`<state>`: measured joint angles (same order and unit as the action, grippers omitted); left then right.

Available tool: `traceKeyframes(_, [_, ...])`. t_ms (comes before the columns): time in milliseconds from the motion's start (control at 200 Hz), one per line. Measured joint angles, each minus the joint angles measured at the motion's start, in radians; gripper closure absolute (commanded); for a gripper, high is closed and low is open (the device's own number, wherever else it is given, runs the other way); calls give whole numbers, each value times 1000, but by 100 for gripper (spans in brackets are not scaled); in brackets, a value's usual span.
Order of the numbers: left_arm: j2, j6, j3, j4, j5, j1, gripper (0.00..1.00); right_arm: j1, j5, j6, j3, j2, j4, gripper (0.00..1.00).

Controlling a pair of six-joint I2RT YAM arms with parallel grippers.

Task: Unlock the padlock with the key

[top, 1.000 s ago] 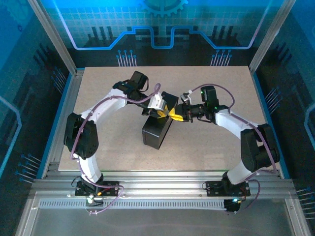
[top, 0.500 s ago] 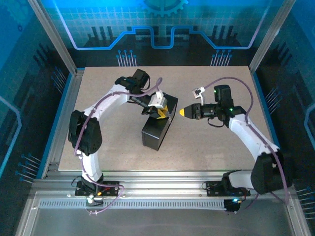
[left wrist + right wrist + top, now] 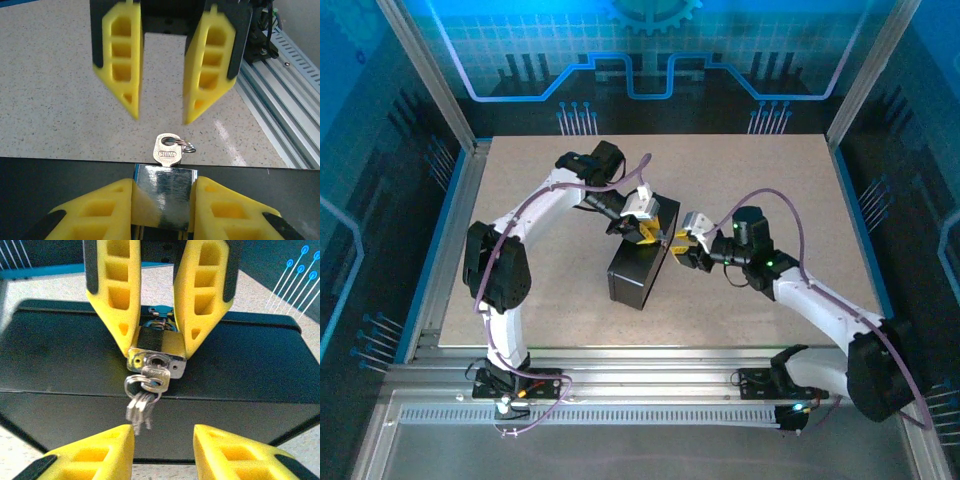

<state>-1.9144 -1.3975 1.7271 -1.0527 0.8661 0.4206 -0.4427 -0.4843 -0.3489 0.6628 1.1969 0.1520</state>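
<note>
Left gripper [image 3: 156,342] is clamped on the body of the brass-and-chrome padlock [image 3: 165,192], 1 pad on each side. It holds the padlock over the middle of the black box's right long edge, keyhole face turned away from the box. 1 key [image 3: 154,374] sits in the keyhole, and spare keys [image 3: 140,412] hang from its ring. Right gripper [image 3: 161,112] stands just off that same edge of the box, fingers spread, facing the key and clear of it.

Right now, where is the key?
In the right wrist view the key sticks out of the padlock, mid-frame against the black box; the left gripper clamps the padlock, the right gripper open just below.
</note>
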Motion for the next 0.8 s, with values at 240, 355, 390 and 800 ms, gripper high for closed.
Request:
traceKeyframes(240, [0,-1,0,-5,3,0,93,-19,83,-103,6,20,60,69])
traceKeyframes(355, [0,-1,0,-5,4,0,93,-32,88,-122,23,20,63,70])
traceKeyframes(390, [0,-1,0,-5,4,0,93,-38,89,-128,30,21,63,71])
traceKeyframes(800, [0,-1,0,-8,13,-6,93,-65,103,-158,51,32,39,77])
